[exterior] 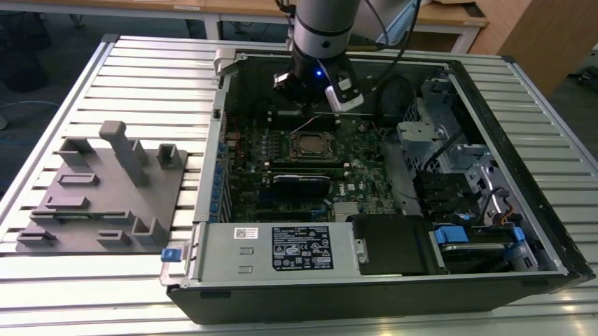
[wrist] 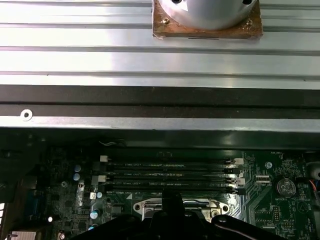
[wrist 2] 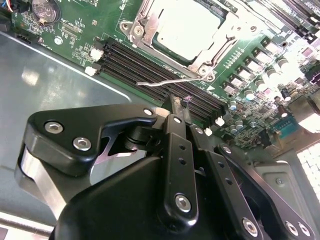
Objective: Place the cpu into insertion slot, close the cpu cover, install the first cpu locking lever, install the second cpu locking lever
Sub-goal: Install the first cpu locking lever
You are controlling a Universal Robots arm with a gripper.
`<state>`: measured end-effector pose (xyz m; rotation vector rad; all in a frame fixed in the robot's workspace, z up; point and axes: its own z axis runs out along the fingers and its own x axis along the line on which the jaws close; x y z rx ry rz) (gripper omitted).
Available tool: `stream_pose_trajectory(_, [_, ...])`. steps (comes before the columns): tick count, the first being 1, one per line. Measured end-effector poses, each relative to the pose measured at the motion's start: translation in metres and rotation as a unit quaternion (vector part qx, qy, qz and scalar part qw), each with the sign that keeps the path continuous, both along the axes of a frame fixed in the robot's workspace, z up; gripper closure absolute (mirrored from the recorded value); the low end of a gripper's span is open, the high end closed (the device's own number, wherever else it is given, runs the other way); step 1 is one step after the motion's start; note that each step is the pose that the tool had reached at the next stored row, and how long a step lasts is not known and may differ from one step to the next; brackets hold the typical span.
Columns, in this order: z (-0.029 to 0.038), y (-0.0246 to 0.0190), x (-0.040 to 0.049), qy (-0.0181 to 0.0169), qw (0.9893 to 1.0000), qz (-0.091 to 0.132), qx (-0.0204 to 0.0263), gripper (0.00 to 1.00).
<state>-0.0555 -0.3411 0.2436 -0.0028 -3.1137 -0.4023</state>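
Note:
The cpu (wrist 2: 185,25) lies flat in the insertion slot (exterior: 307,145), its pale metal top showing through the window of the cpu cover (wrist 2: 141,31), which lies down over it. One thin wire locking lever (wrist 2: 165,81) sticks out free over the black memory slots (wrist 2: 150,62). My gripper (wrist 2: 178,105) hangs just beside that lever's loose end, above the memory slots, with its fingers together and nothing between them. In the exterior view the gripper (exterior: 313,112) stands just behind the socket, deep in the open computer case (exterior: 523,175).
A grey fixture plate (exterior: 103,189) with upright pegs lies on the slatted table at the exterior view's left. Inside the case are a power supply (exterior: 280,248), a drive cage (exterior: 467,238) and hanging black cables (exterior: 402,84). A coin battery (wrist 2: 42,9) sits near the memory slots.

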Motion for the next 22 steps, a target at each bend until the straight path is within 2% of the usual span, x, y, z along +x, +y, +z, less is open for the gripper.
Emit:
stream_pose_trajectory(11, [-0.0021,0.0000,0.0000,-0.0010,1.0000,0.000,-0.0011,0.90])
stream_pose_trajectory(15, [-0.0047,0.0000,0.0000,-0.0071,1.0000,0.000,-0.0058,0.90])
stream_pose_trajectory(18, [-0.0065,0.0000,0.0000,-0.0137,0.9998,0.000,-0.0123,0.90])
stream_pose_trajectory(22, [-0.0091,0.0004,0.0000,-0.0187,0.9997,-0.001,-0.0165,0.90])
